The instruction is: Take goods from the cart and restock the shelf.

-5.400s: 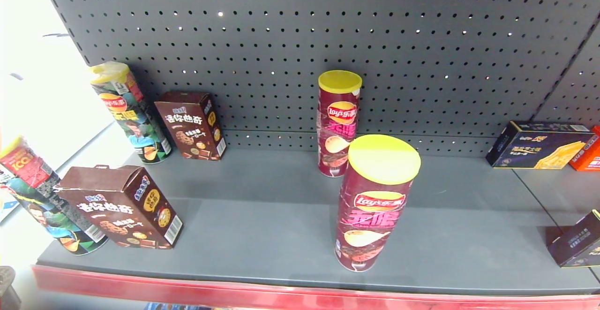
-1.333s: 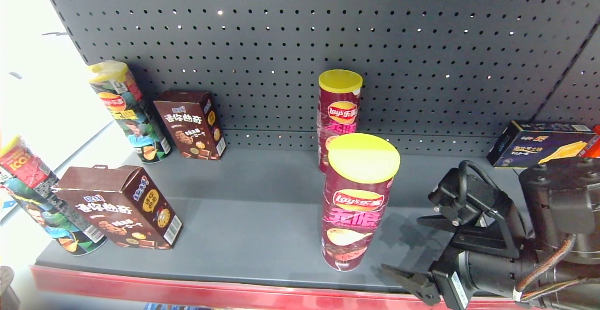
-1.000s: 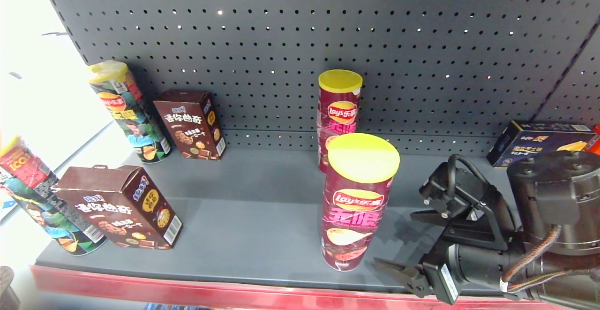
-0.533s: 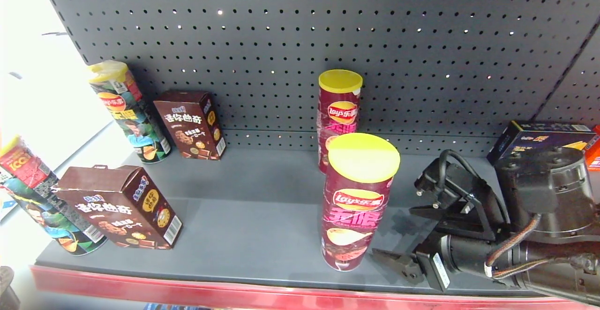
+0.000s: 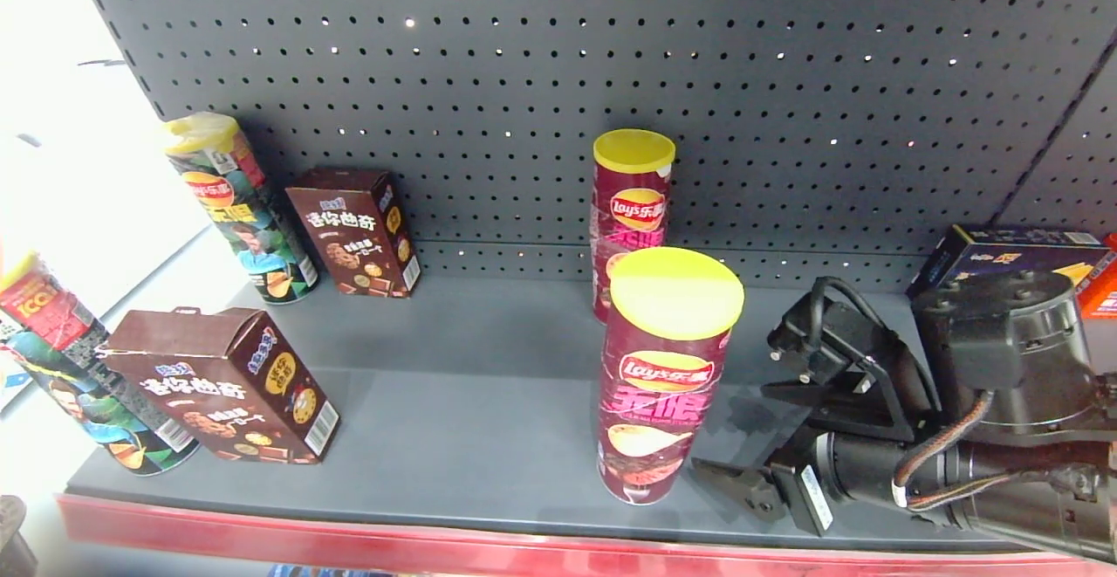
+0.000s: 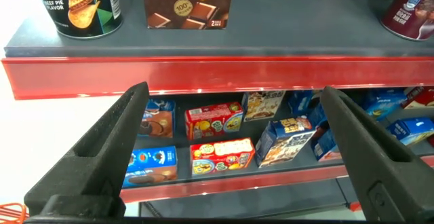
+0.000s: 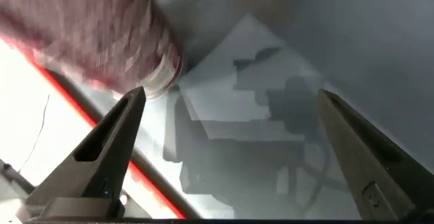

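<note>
Right pincer (image 5: 732, 430) sits with its jaws spread wide, just to the right of the front chip can (image 5: 668, 376), which stands upright near the front edge of the shelf (image 5: 454, 437). I see my left pincer (image 6: 234, 89) spread wide too, facing the red lip (image 6: 203, 71).

We see the right gripper (image 5: 735, 433) low over the grey metal shelf (image 5: 454, 420), its fingers spread apart, just beside the base of the maroon cylindrical chip can with a yellow plastic lid (image 5: 665, 385). A second matching can (image 5: 630, 202) stands upright behind it, near the perforated back panel (image 5: 524, 53).
</note>
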{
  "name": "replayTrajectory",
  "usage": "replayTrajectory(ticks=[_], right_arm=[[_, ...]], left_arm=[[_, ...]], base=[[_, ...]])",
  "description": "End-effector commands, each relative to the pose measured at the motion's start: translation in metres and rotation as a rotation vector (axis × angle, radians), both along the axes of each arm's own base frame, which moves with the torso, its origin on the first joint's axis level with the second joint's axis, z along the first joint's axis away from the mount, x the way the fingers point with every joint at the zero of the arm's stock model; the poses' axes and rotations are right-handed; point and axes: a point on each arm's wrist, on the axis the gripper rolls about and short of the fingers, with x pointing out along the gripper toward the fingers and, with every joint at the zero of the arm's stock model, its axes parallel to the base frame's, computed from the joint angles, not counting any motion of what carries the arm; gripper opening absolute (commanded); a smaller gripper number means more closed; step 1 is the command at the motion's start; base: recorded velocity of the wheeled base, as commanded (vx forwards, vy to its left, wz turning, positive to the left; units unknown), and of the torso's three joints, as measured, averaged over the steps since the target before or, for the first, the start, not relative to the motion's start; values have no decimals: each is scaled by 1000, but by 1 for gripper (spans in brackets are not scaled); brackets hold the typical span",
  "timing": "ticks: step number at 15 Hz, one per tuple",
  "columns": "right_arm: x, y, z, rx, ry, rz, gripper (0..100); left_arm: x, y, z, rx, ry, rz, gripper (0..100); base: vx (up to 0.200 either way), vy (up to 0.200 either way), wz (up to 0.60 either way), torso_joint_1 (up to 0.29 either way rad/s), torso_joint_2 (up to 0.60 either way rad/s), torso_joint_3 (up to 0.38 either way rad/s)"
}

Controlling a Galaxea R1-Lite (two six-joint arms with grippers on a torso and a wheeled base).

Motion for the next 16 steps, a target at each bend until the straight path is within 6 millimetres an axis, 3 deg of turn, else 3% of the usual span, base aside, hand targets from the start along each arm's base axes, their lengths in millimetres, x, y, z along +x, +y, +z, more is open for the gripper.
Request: replayTrajectory(ticks=[1, 4, 11, 16], right_arm=[[-12, -10, -1, 2, -2, 4, 100], [-15, -7, 0, 6, -7, 26, 100], [1, 12, 3, 11, -13, 34, 100], [0, 9, 2, 11, -15, 28, 100]], left_arm=[[0, 0, 0, -1, 1, 0, 100], [0, 0, 0, 1, 1, 0, 100], [0, 0, 0, 1, 1, 0, 100], [0, 0, 0, -1, 1, 0, 100]], base=[[0, 0, 0, 0, 0, 0], [0, 0, 0, 0, 0, 0], [0, 0, 0, 0, 0, 0], [0, 0, 0, 0, 0, 0]])
